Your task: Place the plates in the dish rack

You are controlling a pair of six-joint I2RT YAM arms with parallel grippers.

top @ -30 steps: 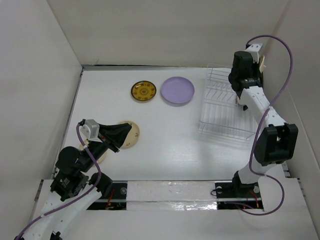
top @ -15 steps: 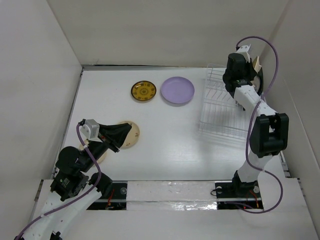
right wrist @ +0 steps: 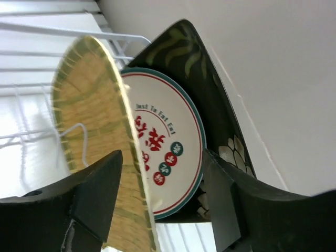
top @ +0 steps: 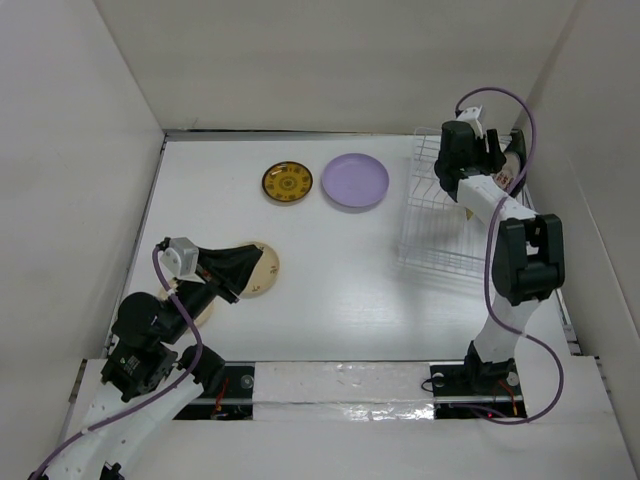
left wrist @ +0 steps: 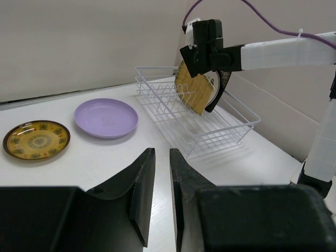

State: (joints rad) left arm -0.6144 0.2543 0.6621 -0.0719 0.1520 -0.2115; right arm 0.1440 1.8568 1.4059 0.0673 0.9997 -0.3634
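Observation:
The white wire dish rack (top: 440,225) stands at the right of the table. At its far end the yellow ribbed plate (right wrist: 89,115) stands on edge in the tines, with the white plate with red characters (right wrist: 168,131) and a dark leaf-patterned plate (right wrist: 191,63) behind it. My right gripper (right wrist: 164,155) is open, its fingers wide on either side of the yellow and white plates' rims. On the table lie the lavender plate (top: 354,181) and the brown-and-yellow plate (top: 287,183). My left gripper (left wrist: 161,152) hangs over a cream plate (top: 264,277), with only a narrow empty gap between its jaws.
Another cream plate's edge (top: 203,308) shows under the left arm. White walls close in the table on the left, back and right. The rack's near rows of tines (left wrist: 210,134) hold nothing.
My right gripper moved to the rack's far end with the yellow ribbed plate, then opened and let it go among the tines. The left arm has not moved.

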